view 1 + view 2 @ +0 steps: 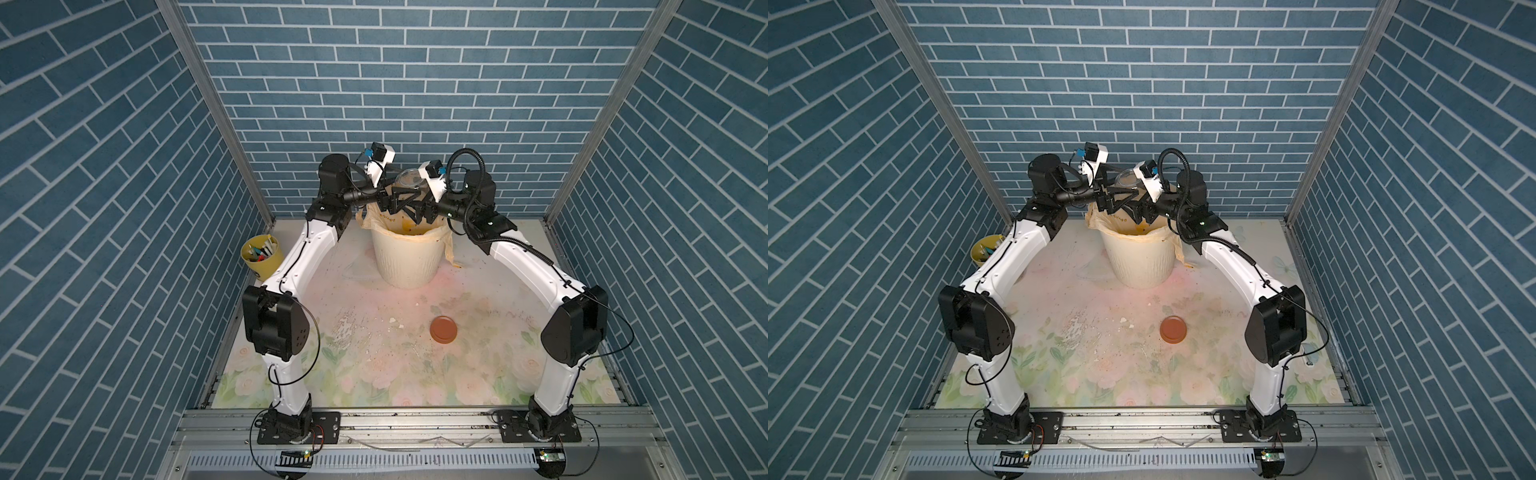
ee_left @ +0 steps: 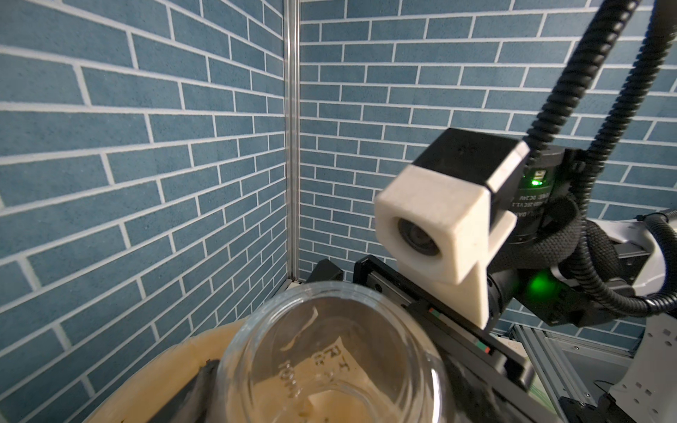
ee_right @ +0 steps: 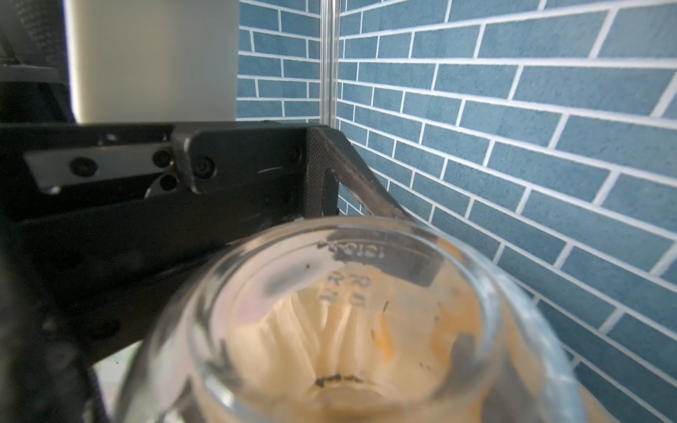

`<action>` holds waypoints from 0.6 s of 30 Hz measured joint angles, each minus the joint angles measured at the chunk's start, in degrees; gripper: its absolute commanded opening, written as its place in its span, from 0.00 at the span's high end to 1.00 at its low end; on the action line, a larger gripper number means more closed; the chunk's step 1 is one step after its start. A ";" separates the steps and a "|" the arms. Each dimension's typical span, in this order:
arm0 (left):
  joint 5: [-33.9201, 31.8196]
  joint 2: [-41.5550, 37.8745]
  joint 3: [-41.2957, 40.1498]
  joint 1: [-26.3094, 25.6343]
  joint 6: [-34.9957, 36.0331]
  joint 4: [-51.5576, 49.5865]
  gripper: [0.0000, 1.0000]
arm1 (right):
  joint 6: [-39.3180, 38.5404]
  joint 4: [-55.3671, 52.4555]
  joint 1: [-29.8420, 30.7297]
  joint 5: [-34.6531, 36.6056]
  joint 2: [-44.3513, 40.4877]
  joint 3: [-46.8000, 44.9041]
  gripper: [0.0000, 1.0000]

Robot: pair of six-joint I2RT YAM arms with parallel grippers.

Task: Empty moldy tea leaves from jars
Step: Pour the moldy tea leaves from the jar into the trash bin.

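Overhead, two white robot arms arch from the front edge of a flower-printed tabletop and meet above its back edge. At the left edge, toward the back, stands a yellow pen cup.

Next comes the left gripper, clamped on a small clear glass jar. Its wrist view shows a dark finger pressed against the glass. The jar hangs tipped, base uppermost and mouth down, over a cream ribbed bin with a yellowish liner, at the middle of the back edge.

Just right of that, the right gripper has its jaws spread wide on either side of the same jar. Whether they press the glass or merely flank it cannot be told. The reddish-brown lid lies flat a little right of the tabletop's middle, well apart from the bin.

Of the tea leaves, only a thin dark smear and a few specks cling inside the glass. The main clump is not visible and has most likely dropped into the bin.

The step in hand looks like the end of the pour. The next move probably calls for a shake or tap to loosen the residue with the mouth kept over the bin, then turning the jar upright.
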 measured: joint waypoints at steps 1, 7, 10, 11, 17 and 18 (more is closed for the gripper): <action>0.09 0.00 0.00 0.00 -0.20 0.24 0.83 | -0.15 -0.04 0.00 0.09 -0.09 -0.02 0.22; 0.59 0.00 0.00 0.00 -0.98 0.94 0.63 | -0.24 0.00 0.04 0.17 -0.17 -0.04 0.22; 0.72 0.00 0.00 0.02 -1.22 1.16 0.65 | -0.26 0.02 0.04 0.20 -0.28 -0.04 0.21; 0.74 0.00 0.00 0.02 -1.25 1.29 0.72 | -0.28 0.07 0.04 0.20 -0.31 -0.04 0.21; 0.94 0.00 0.00 0.07 -1.60 1.55 1.00 | -0.39 -0.17 0.04 0.24 -0.39 -0.04 0.11; 0.96 0.00 0.00 0.07 -1.64 1.55 1.00 | -0.42 -0.20 0.04 0.24 -0.39 -0.04 0.02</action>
